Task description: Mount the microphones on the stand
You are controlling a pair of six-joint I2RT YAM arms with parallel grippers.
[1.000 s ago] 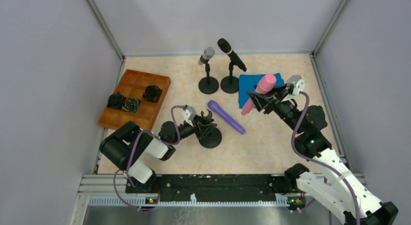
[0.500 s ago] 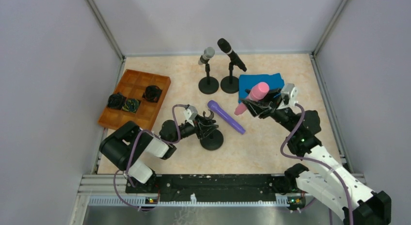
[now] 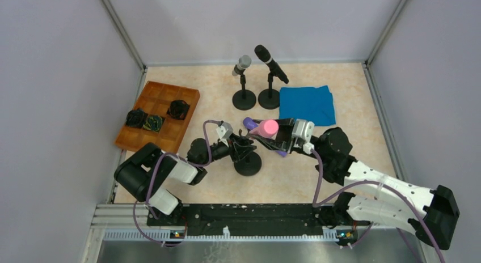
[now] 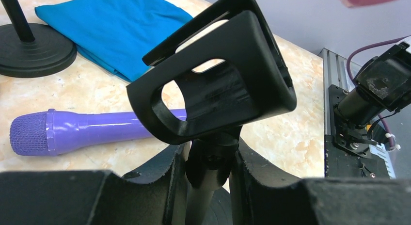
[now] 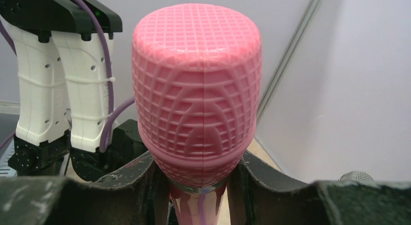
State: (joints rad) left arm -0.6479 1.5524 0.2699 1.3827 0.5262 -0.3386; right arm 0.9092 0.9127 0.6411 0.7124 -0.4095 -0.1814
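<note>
Marbled beige table is filling the frame centre. A compartmented wooden tray is sitting at upper left, and a folded blue cloth is lying at upper right. At centre, the left gripper is clamping the thin stem of a matte black stand, under its open, funnel-shaped clip. The right gripper is squeezing the neck of the pink mic, whose domed head is grid-ribbed; it is hovering near the clip, apart from it. A smooth purple mic is lying flat behind the stand.
</note>
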